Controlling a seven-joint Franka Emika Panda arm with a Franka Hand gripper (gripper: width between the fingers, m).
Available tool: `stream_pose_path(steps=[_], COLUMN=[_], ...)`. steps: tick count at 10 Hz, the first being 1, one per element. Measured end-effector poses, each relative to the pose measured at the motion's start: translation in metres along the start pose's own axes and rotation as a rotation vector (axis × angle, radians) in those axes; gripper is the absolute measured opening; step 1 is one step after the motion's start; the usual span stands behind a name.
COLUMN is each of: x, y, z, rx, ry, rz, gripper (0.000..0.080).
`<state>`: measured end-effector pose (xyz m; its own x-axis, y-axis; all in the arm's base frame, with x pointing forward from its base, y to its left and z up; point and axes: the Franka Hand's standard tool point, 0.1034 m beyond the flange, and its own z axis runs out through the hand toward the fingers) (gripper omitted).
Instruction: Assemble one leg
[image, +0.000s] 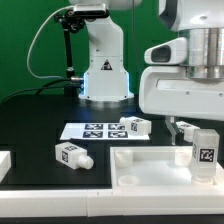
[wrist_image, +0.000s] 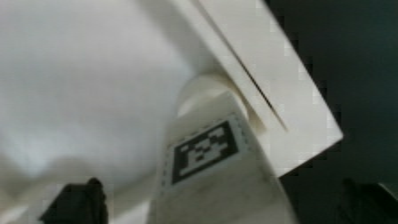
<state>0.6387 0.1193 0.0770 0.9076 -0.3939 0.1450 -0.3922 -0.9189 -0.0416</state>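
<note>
at an upright leg (image: 204, 150) with open jaws, at the white tray-like panel (image: 148, 170) corner

Pretty clearly a robotics lab rig: white arm base (image: 105, 75) sitting on a black table (image: 30, 120), green backdrop (image: 20, 40) behind, marker board (image: 90, 130) with tags lying flat.

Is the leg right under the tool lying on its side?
No, the leg stands upright at the near corner of the white panel, toward the exterior view's right, with a marker tag facing the camera.
</note>
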Motion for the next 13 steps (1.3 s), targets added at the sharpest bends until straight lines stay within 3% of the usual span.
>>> stream_pose_path(steps=[1, 2, 3, 5, 8, 12, 13], x=[-0.0021, -0.0015, -0.0017, -0.0018, -0.0022, 0.003, 0.0019], y=[-0.0008, -0.0002, -0.0003, 0.0015, 0.0009, 0.0034, 0.002], z=[0.0009, 0.0009, 0.001, 0.0018, 0.0009, 0.0034, 0.0036], rx=[0.005, 0.005, 0.005, 0.002, -0.012, 0.002, 0.001], ry=[-0.006, -0.006, -0.006, -0.009, -0.03, -0.098, -0.098], rz=[0.034, 0.035, 0.048, 0.212, 0.525, 1.06, 1.079], gripper=[0.0649, 0.0521, 0.0521, 0.0288, 0.0288, 0.0288, 0.0288])
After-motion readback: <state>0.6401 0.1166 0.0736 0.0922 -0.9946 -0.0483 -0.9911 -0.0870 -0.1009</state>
